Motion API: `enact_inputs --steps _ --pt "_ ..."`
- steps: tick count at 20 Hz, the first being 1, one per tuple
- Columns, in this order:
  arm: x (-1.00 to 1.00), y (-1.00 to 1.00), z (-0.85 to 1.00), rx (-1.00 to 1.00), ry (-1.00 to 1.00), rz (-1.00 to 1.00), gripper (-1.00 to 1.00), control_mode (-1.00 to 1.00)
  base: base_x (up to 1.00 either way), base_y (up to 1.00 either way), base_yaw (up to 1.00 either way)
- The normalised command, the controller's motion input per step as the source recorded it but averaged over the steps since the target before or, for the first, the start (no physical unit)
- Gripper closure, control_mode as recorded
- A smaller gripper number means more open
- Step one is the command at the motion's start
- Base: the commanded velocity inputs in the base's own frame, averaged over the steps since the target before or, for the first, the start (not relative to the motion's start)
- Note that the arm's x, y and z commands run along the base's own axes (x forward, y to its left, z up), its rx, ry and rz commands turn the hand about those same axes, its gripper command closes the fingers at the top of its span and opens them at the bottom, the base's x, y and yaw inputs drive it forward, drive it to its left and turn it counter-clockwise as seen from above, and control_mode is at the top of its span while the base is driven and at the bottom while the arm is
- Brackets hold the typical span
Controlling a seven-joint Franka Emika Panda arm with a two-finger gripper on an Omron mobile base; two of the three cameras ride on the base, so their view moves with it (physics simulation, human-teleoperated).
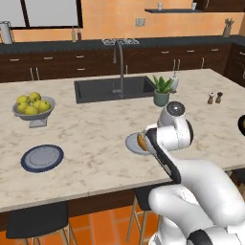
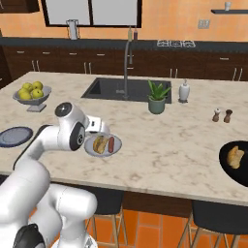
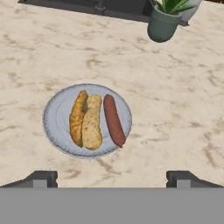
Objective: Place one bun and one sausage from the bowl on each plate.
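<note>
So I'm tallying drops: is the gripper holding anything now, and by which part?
Nothing is held. The gripper is open above the plate, where the bun and sausage lie.

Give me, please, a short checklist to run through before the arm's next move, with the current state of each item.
1. Tool open and empty: ok.
2. Pale plate holds a bun and a sausage: ok.
3. Sausage fully inside the rim: not ok, its near end lies on the rim.
4. Dark-rimmed plate filled: not ok, it is bare.
5. Black bowl has a bun left: ok.
6. Second sausage in the bowl: cannot tell, the bowl is cut off by the picture's edge.
</note>
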Motion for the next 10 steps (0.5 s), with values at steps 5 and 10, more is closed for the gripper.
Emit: enact_inputs --steps 5,10 --pt "-0.99 -0.19 0.79 0.15 0.23 -0.17 -1.00 -1.00 0.00 0.00 0.00" --pt "-1.00 -0.05 0.24 0.09 -0.11 -0.04 -1.00 -1.00 0.00 0.00 0.00"
